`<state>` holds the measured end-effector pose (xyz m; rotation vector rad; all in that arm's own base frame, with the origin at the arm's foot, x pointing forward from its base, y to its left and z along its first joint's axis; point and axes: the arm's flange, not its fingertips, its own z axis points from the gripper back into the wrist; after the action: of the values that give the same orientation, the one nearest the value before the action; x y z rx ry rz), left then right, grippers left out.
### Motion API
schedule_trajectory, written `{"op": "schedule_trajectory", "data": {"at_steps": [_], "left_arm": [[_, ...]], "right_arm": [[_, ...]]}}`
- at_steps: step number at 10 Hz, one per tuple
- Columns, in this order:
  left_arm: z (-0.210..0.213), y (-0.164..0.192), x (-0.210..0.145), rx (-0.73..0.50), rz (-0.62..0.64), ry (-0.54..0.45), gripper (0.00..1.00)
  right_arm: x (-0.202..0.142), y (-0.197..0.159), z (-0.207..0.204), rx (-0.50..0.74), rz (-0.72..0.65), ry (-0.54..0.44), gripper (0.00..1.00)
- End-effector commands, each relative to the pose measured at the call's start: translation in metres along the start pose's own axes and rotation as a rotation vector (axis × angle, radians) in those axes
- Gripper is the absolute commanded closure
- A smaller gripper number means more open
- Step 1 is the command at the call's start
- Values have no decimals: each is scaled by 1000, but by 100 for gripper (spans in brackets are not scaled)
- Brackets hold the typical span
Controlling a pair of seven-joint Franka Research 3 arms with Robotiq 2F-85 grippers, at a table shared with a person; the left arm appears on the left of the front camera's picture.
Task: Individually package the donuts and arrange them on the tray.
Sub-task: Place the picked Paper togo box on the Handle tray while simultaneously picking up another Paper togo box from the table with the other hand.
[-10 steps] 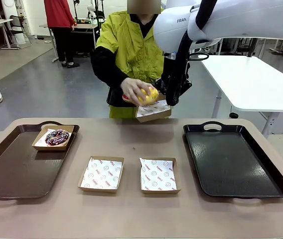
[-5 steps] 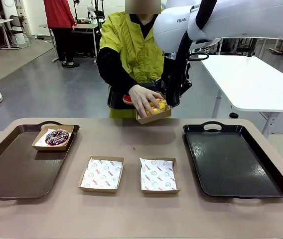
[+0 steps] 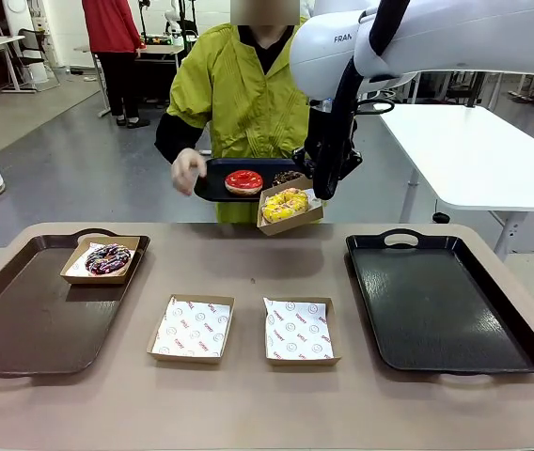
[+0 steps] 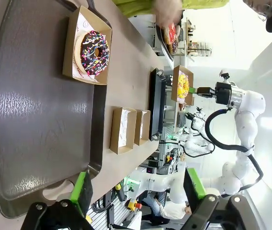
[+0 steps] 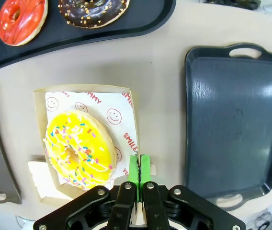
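Right gripper (image 5: pixel 139 163): green pads pinched tight on the rim of a paper-lined cardboard tray (image 5: pixel 126 98), which it holds aloft and slightly tilted above the table's (image 3: pixel 248 404) far edge

Yellow-sprinkled donut (image 5: pixel 81 148) lies in that tray on the printed paper

Change: a second ago the person's hand (image 3: pixel 188 171) was bringing this donut over, then pressing it in. The hand has since drawn off left, loosely curled and empty, beside the left end of the small black serving tray (image 3: pixel 212 188)

Red donut (image 3: pixel 243 180) and dark chocolate donut (image 3: pixel 288 176) remain unpackaged on that serving tray

Drizzled chocolate donut (image 3: pixel 108 258) is boxed and sits at the far corner of the brown tray (image 3: pixel 23 319), left

Black tray (image 3: pixel 446 310), right, is bare. Two empty cardboard trays (image 3: pixel 192 328) wait mid-table, near side

Left gripper (image 4: pixel 137 189): jaws spread, grasping nothing, above the brown tray's near end

Reading: second donut packaged, and the load looks free to be set down on a tray. Roughly halfway, two still to box
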<state>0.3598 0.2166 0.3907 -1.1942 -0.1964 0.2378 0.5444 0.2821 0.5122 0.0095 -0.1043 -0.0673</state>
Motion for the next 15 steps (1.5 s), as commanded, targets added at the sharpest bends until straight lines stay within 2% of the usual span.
{"op": "schedule_trajectory", "data": {"at_steps": [1, 4, 5, 7, 8, 10, 12, 15], "left_arm": [[2, 0, -2, -3, -2, 0, 0], [0, 0, 0, 0, 0, 0, 0], [-5, -16, -4, 67, -29, 10, 0], [-19, -53, -9, 211, -70, 27, 0], [-32, -75, -13, 294, -90, 76, 0], [-71, -129, -31, 463, -176, 142, 0], [-118, -166, -51, 617, -233, 161, 0], [-201, -194, -75, 816, -273, 162, 0]], "right_arm": [[-1, -1, 1, -1, 0, -2, 100], [0, 0, 0, 0, 0, 0, 99], [-2, -21, 4, 24, 37, -1, 99], [-12, -76, 18, 56, 11, 7, 99], [-14, -107, 23, 46, 3, 6, 99], [-15, -167, 26, 44, 21, 4, 99], [-8, -204, 18, 11, 32, -2, 99], [8, -227, -5, -41, -11, 48, 99]]}}
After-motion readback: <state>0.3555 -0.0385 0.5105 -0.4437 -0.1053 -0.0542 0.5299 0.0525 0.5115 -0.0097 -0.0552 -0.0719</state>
